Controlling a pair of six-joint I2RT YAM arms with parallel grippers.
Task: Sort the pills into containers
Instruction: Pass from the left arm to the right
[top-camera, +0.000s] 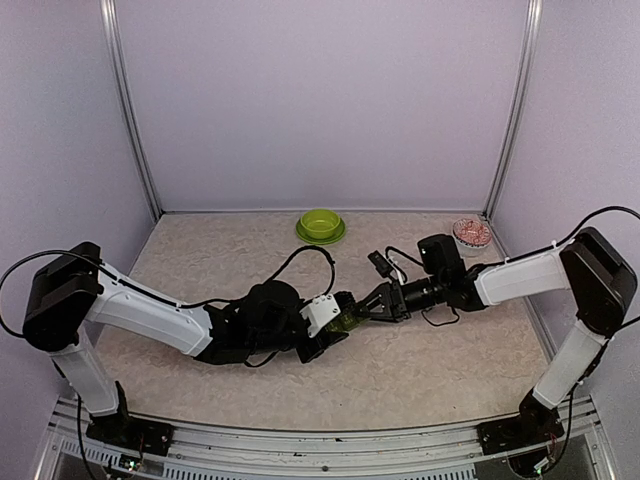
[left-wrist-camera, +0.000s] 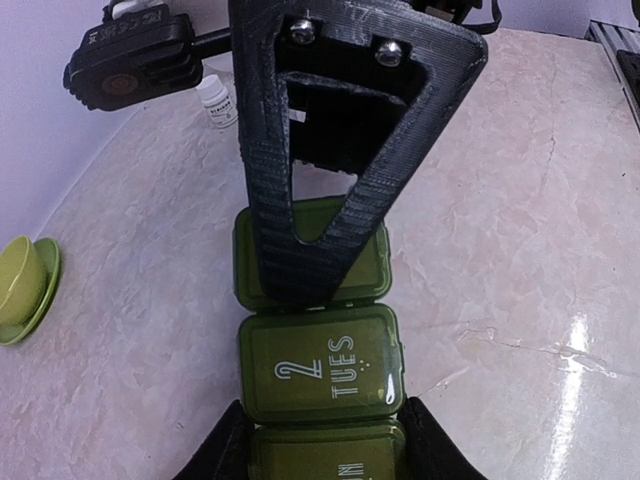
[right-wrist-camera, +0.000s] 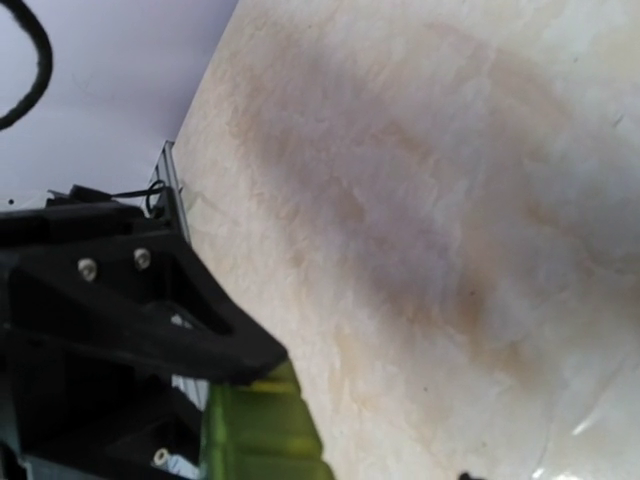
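My L end effector (left-wrist-camera: 322, 455) is closed partway on the pill box (left-wrist-camera: 320, 365) at its near end, mid-tabletop (top-camera: 200, 250). L wrist cam alone shows the "2 TUES" lid & my R end effector (top-camera: 372, 305) finger (left-wrist-camera: 300, 200) over the far compartment. R wrist cam: just a box corner; R grip, can't tell.

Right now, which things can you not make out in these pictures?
- Pills: none seen in any view; too small, or under the lids of the pill box.
- Far compartment's label: left wrist view, covered by a finger of the right gripper.
- Nearest compartment: left wrist view, cut off by the bottom edge.
- Right gripper's grip: right wrist view, blurred, box cut off.
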